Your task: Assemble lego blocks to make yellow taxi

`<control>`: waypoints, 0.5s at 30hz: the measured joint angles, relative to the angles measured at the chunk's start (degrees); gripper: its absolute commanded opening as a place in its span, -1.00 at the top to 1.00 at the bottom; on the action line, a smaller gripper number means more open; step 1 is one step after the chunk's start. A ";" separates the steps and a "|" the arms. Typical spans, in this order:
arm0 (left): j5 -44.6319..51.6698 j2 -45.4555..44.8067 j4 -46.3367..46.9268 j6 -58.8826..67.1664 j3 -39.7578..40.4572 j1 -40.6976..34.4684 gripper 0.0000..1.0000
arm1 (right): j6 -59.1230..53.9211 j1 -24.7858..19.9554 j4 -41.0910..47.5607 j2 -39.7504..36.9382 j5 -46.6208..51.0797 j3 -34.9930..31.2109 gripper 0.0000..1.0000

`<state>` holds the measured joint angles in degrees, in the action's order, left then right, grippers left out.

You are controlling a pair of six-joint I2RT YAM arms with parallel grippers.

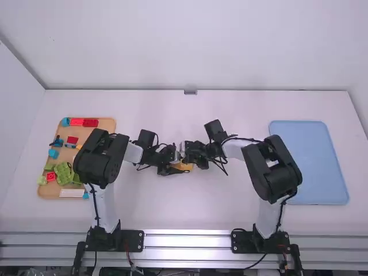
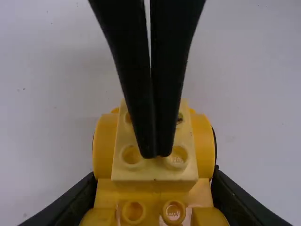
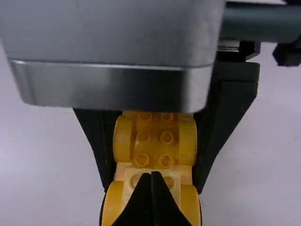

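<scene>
Near the table's middle, my left gripper (image 1: 172,169) grips the yellow taxi body (image 1: 183,167). In the left wrist view, my left gripper (image 2: 153,181) holds the yellow taxi body (image 2: 155,191) from both sides, with a pale yellow block (image 2: 153,168) on top of it. My right gripper (image 1: 187,152) is above the taxi. In the right wrist view, my right gripper (image 3: 152,175) is shut, its tips together over the pale yellow block (image 3: 175,181); whether they touch it is unclear. Rounded yellow pieces (image 3: 188,141) line the body's sides.
At the far left stands an orange-brown tray (image 1: 50,187) with red, blue, green and other blocks, partly behind the left arm. A blue tray (image 1: 315,164) lies at the right, beside the right arm. White table surface surrounds the grippers.
</scene>
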<state>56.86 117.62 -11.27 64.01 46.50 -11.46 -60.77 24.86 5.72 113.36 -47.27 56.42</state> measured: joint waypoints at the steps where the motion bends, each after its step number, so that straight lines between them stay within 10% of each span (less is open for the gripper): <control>1: 0.00 0.00 0.02 0.00 0.00 0.02 0.26 | -0.31 -0.26 0.35 0.33 -0.61 0.13 1.00; 12: -0.02 0.00 -0.11 -0.20 0.00 0.00 0.25 | -1.81 -1.14 3.48 1.77 -2.54 2.08 1.00; 15: 0.13 0.00 -0.35 -0.44 -0.02 -0.09 0.24 | -2.19 -1.27 9.70 1.79 -1.33 4.87 0.53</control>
<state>56.99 117.62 -11.62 63.57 46.48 -11.55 -62.96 23.59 15.42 115.15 -48.60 61.30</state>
